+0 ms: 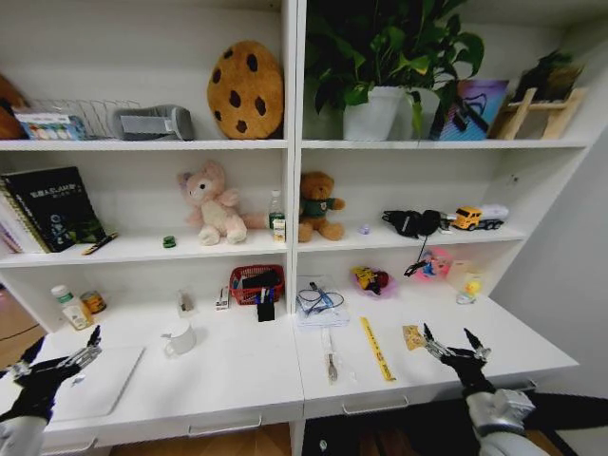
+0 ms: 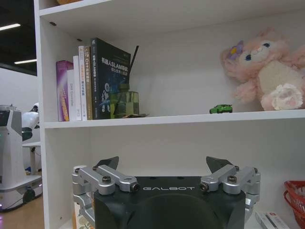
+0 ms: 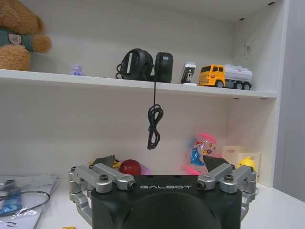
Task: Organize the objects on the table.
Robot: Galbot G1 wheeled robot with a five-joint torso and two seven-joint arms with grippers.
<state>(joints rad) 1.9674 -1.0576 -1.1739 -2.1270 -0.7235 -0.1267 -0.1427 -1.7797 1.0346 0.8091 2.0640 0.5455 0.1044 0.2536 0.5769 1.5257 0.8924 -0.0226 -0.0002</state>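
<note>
The laptop [image 1: 95,380] lies closed at the left end of the table [image 1: 247,380], and the left gripper [image 1: 59,358] hovers just over its near-left corner with its fingers spread and nothing between them. A descent from here could scrape the lid or nudge the thin slab off the front edge, since it sits close to that edge. The white mug [image 1: 179,337] stands just to its right, near enough to be knocked by a sideways sweep. On the middle shelf the green toy car [image 1: 169,241] rests beside the pink plush [image 1: 214,204] (a careless reach could topple the plush). Further right lie a wrapped piece of cutlery and a yellow ruler [image 1: 377,349]; both are flat and could skid under closing fingers. The right gripper [image 1: 454,344] hangs over the table's right front, also spread and empty.
</note>
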